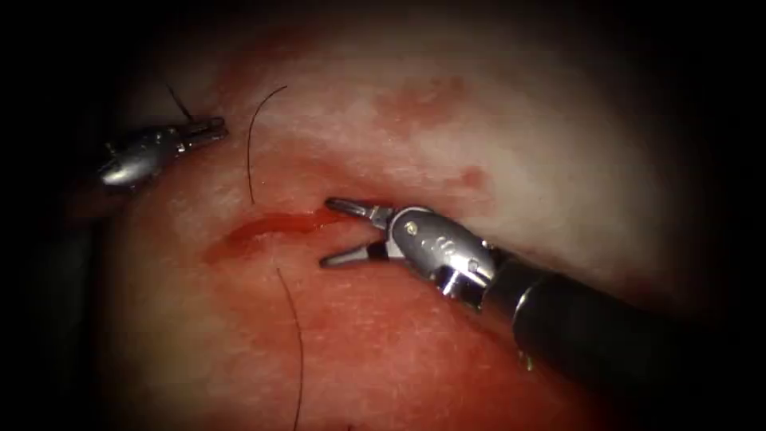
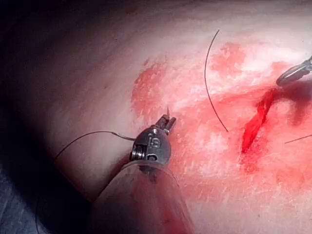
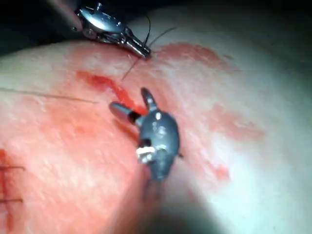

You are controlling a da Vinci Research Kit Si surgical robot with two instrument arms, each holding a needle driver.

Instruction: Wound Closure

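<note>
- the tissue is pale and streaked with red fluid; the cut is a short red slit near its middle, also seen in the left wrist view and the right wrist view.
- the right tool comes in from the right and sits at the right end of the cut, its fingers spread wide, one above the slit and one below it. they grasp nothing. the right wrist view shows the same spread fingers just beside the cut.
- the left tool lies well to the left of the cut, up near the tissue's edge. its fingers look clenched together, with a short dark end of the curved needle rising from them; the left wrist view shows thread trailing away beside that tool.
- a loose curved strand lies on the tissue between the left tool and the cut, ending just above the slit. another strand runs down from below the cut.
- the needle is in the left tool's fingers; the loose curved dark strand is thread.
- the right wrist view shows dark stitch-like lines at the tissue's edge.
- no readable writing on either tool.
</note>
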